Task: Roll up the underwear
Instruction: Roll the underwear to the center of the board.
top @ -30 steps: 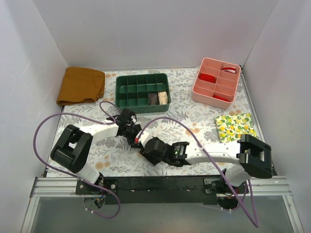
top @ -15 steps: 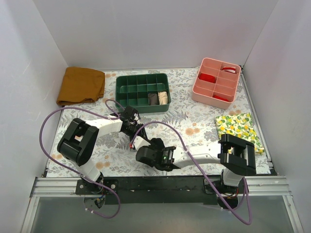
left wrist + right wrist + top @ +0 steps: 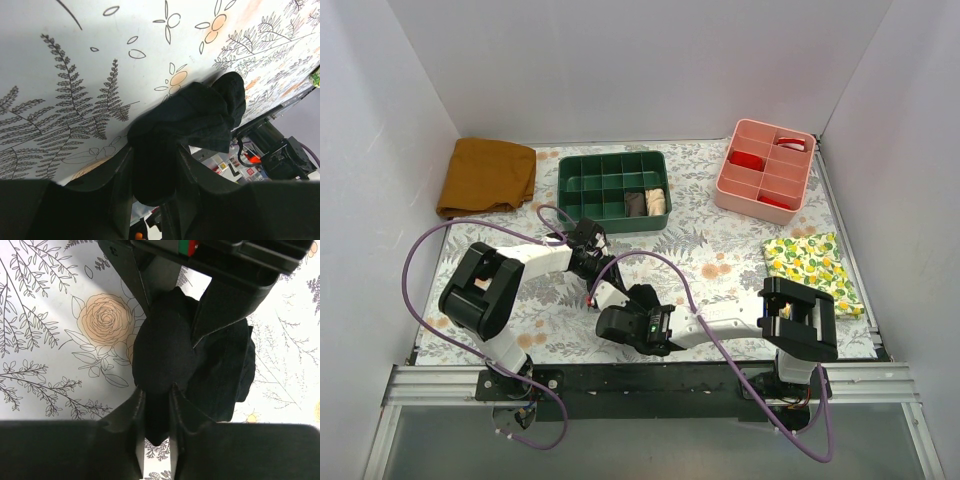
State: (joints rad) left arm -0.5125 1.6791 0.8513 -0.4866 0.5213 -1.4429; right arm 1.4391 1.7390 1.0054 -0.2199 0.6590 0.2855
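Note:
The underwear [image 3: 165, 352] is a bunched black fabric bundle on the floral table. In the right wrist view my right gripper [image 3: 156, 397] is shut on its near end, with the rest bulging out to the right. In the left wrist view my left gripper [image 3: 152, 155] is shut on the other end of the underwear [image 3: 200, 112], just above the table. In the top view both grippers meet at the front centre, left gripper [image 3: 597, 282] and right gripper [image 3: 611, 304], and they hide the bundle. No grey label shows.
A green compartment tray [image 3: 582, 190] stands behind the grippers and a pink tray [image 3: 767, 205] at the back right. A mustard-brown cloth [image 3: 487, 175] lies back left, a lemon-print cloth [image 3: 805, 260] at the right. Purple cables loop over both arms.
My right arm has swung left and nearer the front edge, its wrist now close under the left gripper. The left arm's elbow shifted slightly right. The left gripper stays shut on the underwear; the right has just closed on it.

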